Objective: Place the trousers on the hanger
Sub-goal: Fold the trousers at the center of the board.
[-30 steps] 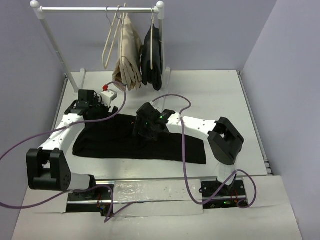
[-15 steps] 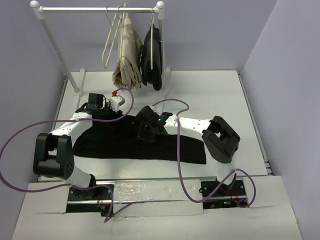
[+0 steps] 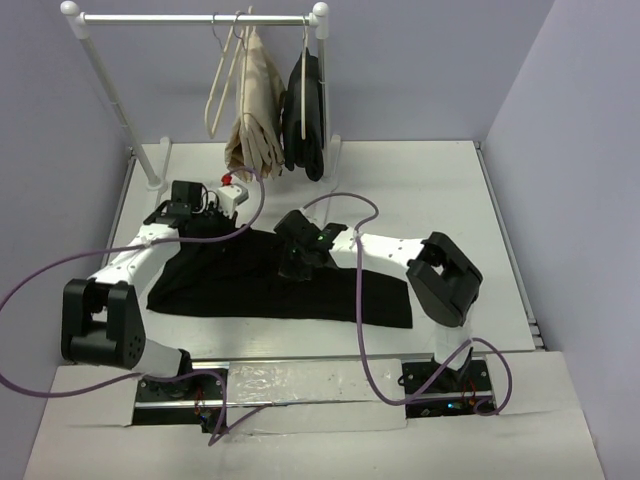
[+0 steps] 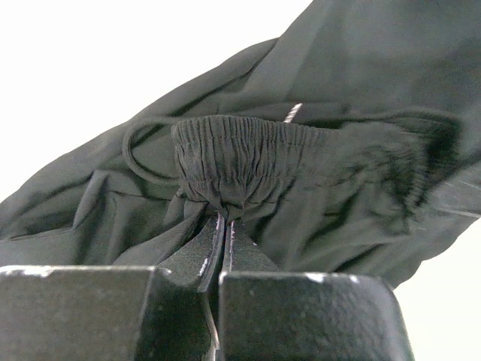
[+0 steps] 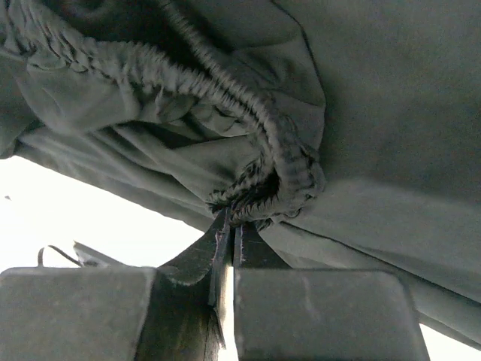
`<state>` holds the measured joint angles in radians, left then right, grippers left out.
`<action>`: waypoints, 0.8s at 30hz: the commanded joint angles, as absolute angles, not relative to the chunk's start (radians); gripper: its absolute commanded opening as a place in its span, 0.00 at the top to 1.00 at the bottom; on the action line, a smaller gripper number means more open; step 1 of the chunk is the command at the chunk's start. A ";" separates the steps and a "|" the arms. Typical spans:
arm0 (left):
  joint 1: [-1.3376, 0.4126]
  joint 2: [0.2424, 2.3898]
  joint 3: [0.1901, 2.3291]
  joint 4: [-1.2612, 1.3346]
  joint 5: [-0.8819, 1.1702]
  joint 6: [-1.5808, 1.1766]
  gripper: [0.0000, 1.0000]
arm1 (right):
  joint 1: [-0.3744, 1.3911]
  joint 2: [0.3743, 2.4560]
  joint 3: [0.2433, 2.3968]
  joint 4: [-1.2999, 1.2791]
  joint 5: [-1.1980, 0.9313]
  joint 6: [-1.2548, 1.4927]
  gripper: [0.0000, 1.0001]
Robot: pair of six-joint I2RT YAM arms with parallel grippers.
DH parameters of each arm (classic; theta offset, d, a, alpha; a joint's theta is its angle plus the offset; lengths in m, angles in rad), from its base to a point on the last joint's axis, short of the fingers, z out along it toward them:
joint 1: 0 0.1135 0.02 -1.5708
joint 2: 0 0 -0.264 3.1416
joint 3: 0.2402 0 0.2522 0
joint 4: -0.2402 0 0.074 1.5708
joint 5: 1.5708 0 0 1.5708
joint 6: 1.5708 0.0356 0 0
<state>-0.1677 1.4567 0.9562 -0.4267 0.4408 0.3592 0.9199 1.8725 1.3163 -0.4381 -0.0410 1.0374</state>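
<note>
The left gripper (image 3: 212, 222) is clenched on the gathered elastic waistband (image 4: 248, 150) of the black trousers (image 3: 260, 290). The right gripper (image 3: 293, 266) is pinching the same waistband farther along. Both pairs of fingers are pressed together with fabric bunched between them.

Over the last second both have come down a little and closed on that top edge. The waist end is bunched into a ridge while the legs are still lying flat across the middle of the table (image 3: 430, 180), running to the lower right. I'd say the carry towards the rack is only beginning.

The clothes rail (image 3: 190, 18) is standing at the top of the frame, well apart from both grippers. The empty cream hanger (image 3: 215, 90) is hanging to the left of the garments there. A drawstring loop (image 4: 139, 162) is dangling just left of the left gripper's pinch.
</note>
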 commanded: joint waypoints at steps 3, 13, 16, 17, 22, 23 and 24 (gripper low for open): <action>-0.170 1.321 1.051 -0.529 0.574 0.367 1.00 | 0.874 1.714 1.319 -0.422 -0.026 0.894 1.00; -0.190 1.287 1.207 -0.661 0.732 0.305 1.00 | 0.778 1.491 1.209 -0.451 -0.041 0.701 1.00; -0.235 1.295 1.271 -0.660 0.698 0.235 1.00 | 0.746 1.422 1.180 -0.465 -0.077 0.683 1.00; -0.250 1.299 1.313 -0.670 0.671 0.226 1.00 | 0.741 1.384 1.178 -0.471 -0.078 0.680 1.00; -0.350 1.322 1.410 -0.689 0.597 0.137 1.00 | 0.729 1.283 1.166 -0.515 -0.107 0.664 1.00; -0.365 1.327 1.426 -0.686 0.578 0.121 1.00 | 0.723 1.249 1.142 -0.508 -0.120 0.672 1.00; -0.403 1.333 1.424 -0.677 0.568 0.103 1.00 | 0.713 1.232 1.112 -0.476 -0.135 0.692 1.00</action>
<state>-0.3492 1.3205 1.3685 -0.6777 0.6113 0.1879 0.7307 1.3170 1.1568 -0.4965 -0.0933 0.6933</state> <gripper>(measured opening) 0.019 0.020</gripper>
